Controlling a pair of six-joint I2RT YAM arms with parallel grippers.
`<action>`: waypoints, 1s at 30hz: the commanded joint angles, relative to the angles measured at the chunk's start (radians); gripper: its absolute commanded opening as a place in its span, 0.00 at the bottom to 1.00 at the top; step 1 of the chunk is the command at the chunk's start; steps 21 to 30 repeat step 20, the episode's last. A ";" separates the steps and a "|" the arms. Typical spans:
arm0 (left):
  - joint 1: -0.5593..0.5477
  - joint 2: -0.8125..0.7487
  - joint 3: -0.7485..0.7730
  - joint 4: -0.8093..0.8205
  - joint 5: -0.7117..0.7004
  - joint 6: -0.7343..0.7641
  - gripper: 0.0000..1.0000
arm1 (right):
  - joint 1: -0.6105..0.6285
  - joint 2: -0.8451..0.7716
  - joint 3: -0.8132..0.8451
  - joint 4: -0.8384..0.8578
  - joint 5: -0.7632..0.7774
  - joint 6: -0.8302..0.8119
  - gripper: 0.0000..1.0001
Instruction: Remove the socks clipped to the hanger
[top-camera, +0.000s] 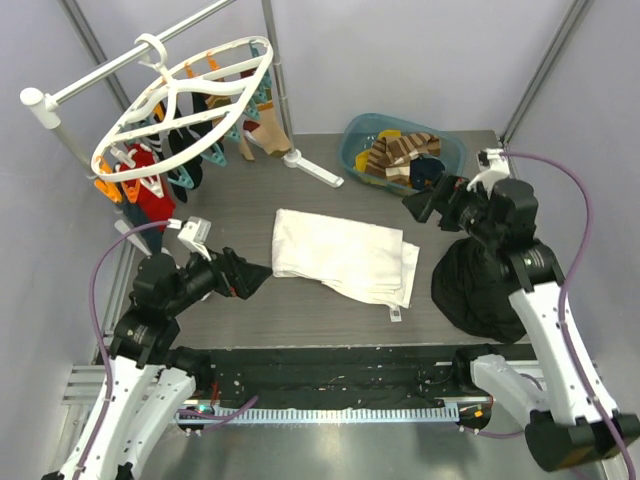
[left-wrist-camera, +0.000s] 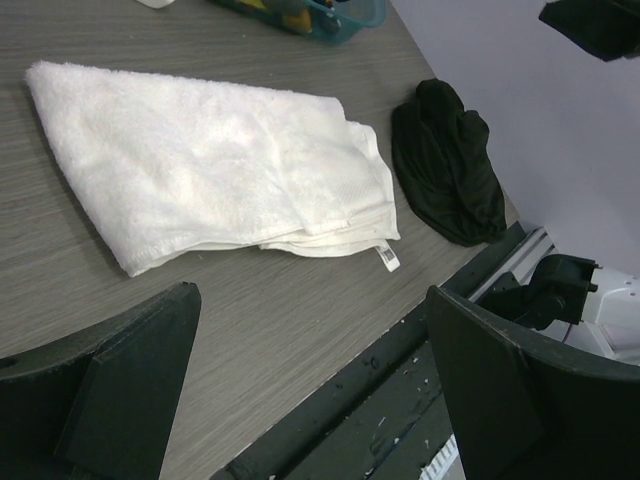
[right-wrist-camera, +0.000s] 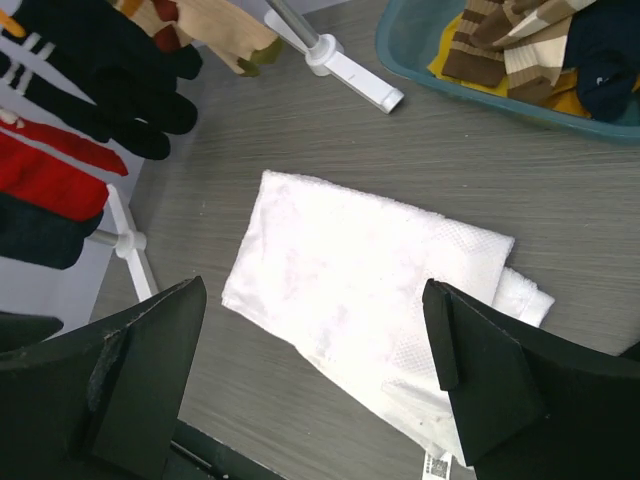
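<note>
The white oval hanger (top-camera: 180, 95) hangs from a pole at the back left. Socks still clipped to it include red ones (top-camera: 145, 192), black ones (top-camera: 188, 140) and a tan one (top-camera: 270, 135). The right wrist view shows the black socks (right-wrist-camera: 130, 70), red socks (right-wrist-camera: 50, 170) and tan sock (right-wrist-camera: 225, 30) at its top left. My left gripper (top-camera: 255, 278) (left-wrist-camera: 310, 295) is open and empty, high over the table left of the white cloth. My right gripper (top-camera: 425, 205) (right-wrist-camera: 312, 290) is open and empty, in the air beside the basket.
A teal basket (top-camera: 452, 150) (right-wrist-camera: 400, 60) at the back right holds several loose socks, brown-and-cream striped ones (top-camera: 400, 150) on top. A white cloth (top-camera: 345, 255) (left-wrist-camera: 210, 170) (right-wrist-camera: 360, 290) lies mid-table. A black garment heap (top-camera: 480, 285) (left-wrist-camera: 445, 165) sits right. The stand's white foot (top-camera: 315, 170) (right-wrist-camera: 350, 75) is behind the cloth.
</note>
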 joint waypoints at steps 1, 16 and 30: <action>0.003 -0.050 -0.006 0.042 -0.044 -0.008 1.00 | -0.004 -0.148 -0.086 0.038 -0.100 0.023 1.00; 0.003 -0.119 -0.015 0.048 -0.087 -0.011 1.00 | -0.003 -0.385 -0.272 0.104 -0.124 0.057 1.00; 0.003 -0.127 -0.013 0.043 -0.094 -0.009 1.00 | -0.004 -0.383 -0.272 0.093 -0.117 0.045 1.00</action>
